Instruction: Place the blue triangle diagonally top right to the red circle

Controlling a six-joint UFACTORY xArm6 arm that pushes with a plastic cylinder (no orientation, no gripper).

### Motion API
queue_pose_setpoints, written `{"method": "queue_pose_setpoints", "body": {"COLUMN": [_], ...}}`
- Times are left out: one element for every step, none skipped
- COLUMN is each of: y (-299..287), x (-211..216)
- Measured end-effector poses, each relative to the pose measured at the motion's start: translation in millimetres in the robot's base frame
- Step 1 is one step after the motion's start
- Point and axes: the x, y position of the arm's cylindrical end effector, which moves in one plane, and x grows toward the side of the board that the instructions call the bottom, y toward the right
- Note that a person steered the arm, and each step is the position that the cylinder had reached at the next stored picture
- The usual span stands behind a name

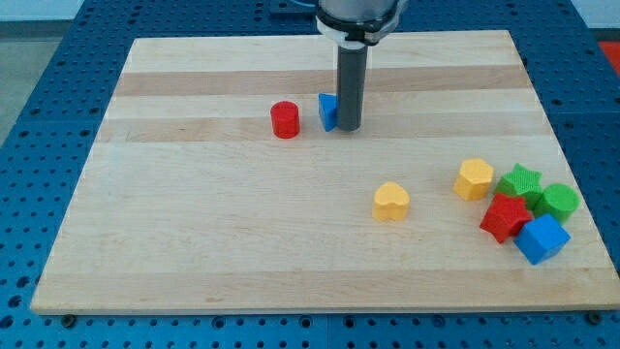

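The red circle [285,119] is a short red cylinder standing on the wooden board [213,233], a little left of centre near the view's top. The blue triangle [327,111] sits just to its right, about level with it, and is partly hidden behind my rod. My tip [348,129] rests on the board against the blue triangle's right side. A small gap separates the triangle from the red circle.
A yellow heart [391,202] lies right of centre. A cluster at the view's lower right holds a yellow hexagon [474,179], a green star [520,182], a green round block [559,201], a red star [506,217] and a blue cube [542,238].
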Motion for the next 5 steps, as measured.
{"method": "queue_pose_setpoints", "body": {"y": [-10, -13, -11, 9, 38], "x": [0, -3, -3, -3, -3]}}
